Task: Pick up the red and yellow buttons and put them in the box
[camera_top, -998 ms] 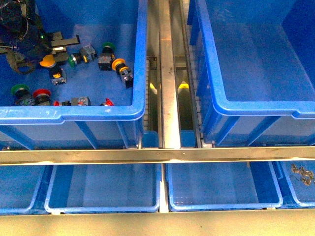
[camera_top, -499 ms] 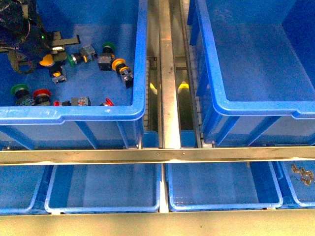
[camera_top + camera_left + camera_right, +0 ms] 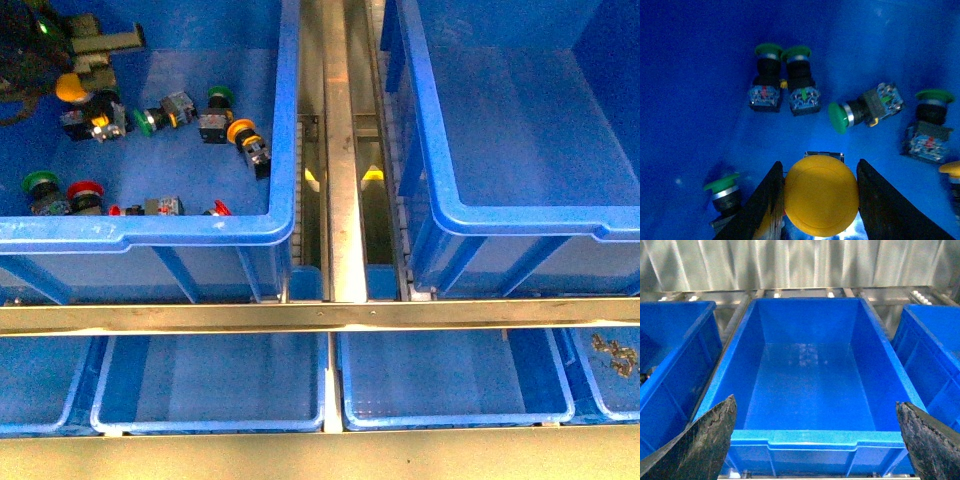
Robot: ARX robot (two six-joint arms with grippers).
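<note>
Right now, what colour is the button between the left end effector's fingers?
Yellow. The button shows best in the left wrist view.

No writing, number or brand can be read in any view. The grey bodies of the green switches point(image 3: 764, 95) carry small red and green marks, too blurred to make out as signs. The cap of the yellow button point(image 3: 821, 195) shows plain colour only, and the blue bin point(image 3: 150, 232) shows bare plastic on its rim and walls.
</note>
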